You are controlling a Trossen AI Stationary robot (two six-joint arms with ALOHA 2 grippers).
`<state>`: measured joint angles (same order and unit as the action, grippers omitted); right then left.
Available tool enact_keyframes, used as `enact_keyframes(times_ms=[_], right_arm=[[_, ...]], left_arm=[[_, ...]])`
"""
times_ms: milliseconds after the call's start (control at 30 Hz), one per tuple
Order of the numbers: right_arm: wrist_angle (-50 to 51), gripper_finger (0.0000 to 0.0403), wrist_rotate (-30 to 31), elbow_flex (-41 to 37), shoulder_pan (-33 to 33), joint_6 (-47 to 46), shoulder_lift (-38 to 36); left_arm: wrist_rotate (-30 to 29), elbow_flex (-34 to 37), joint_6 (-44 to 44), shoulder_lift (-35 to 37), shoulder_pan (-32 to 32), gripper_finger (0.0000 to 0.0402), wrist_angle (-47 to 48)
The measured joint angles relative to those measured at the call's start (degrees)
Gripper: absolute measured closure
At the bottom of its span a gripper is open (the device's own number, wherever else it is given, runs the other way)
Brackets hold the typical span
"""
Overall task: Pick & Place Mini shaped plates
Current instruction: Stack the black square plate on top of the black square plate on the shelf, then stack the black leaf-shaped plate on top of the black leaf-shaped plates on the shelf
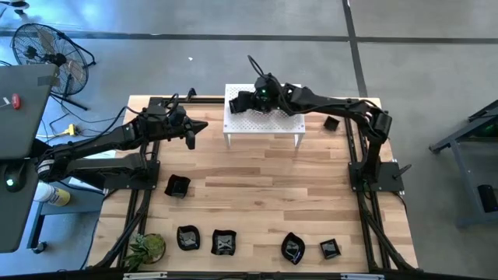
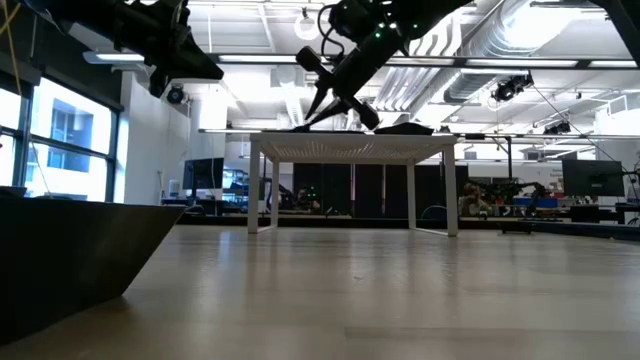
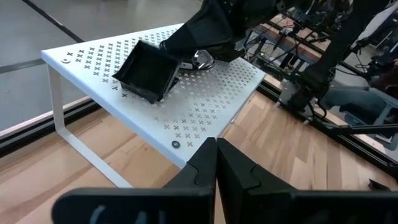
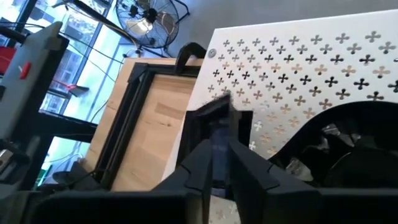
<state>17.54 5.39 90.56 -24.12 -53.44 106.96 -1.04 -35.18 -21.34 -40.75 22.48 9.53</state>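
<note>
Left wrist view gives the clearest look at the right jaws: they are closed to a narrow gap on the rim of a small glossy black square dish [image 3: 149, 71], which sits tilted, its lower edge resting on the white perforated metal stand [image 3: 205, 106] and its raised edge toward the jaws. In the right wrist view the same dish's wall [image 4: 217, 124] stands between the two dark fingers [image 4: 202, 165].

Seen from the high view with twelve o'clock at the picture's top, this grip is over the ten o'clock corner of the stand [image 1: 264, 124], which stands at the twelve o'clock side of the light wooden counter [image 1: 257, 187].

At nine o'clock of the stand, the left jaws hover above the counter, pressed fully together with nothing between them.

One black mini dish [image 1: 331, 123] lies just beside the stand at three o'clock. Another [image 1: 178, 186] lies toward eight o'clock. Four more [image 1: 187, 238] [image 1: 224, 243] [image 1: 292, 248] [image 1: 330, 249] lie in a row along the six o'clock edge, with a small green plant [image 1: 146, 247] at the seven o'clock corner.
</note>
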Motion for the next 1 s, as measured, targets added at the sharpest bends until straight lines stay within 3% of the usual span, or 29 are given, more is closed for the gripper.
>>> enact_keyframes(times_ms=[200,333,567,767,867,1000], right_arm=[[0.0,0.0335,-0.5,0.0,-0.1,2.0,0.0],[0.0,0.0342,-5.7,0.0,-0.7,6.7,-0.7],[4.3,0.0398,-11.7,-1.6,1.5,29.4,-8.4],[-7.2,0.0400,-14.6,-17.2,7.1,31.8,-18.6],[-12.3,0.0401,-11.3,-25.6,10.9,29.6,-24.7],[-11.9,0.0402,-4.7,-34.1,16.6,26.7,-32.9]], left_arm=[[0.0,0.0,0.0,0.0,0.0,0.0402,0.0],[0.0,0.0,0.0,0.0,0.0,0.0402,0.0],[0.1,0.0,0.0,0.0,0.0,0.0402,1.6],[0.9,0.0,0.1,0.0,0.0,0.0402,3.8],[3.3,0.0,1.5,-0.1,0.0,0.0402,4.9],[9.1,0.0,2.9,-0.7,0.0,0.0402,6.3]])
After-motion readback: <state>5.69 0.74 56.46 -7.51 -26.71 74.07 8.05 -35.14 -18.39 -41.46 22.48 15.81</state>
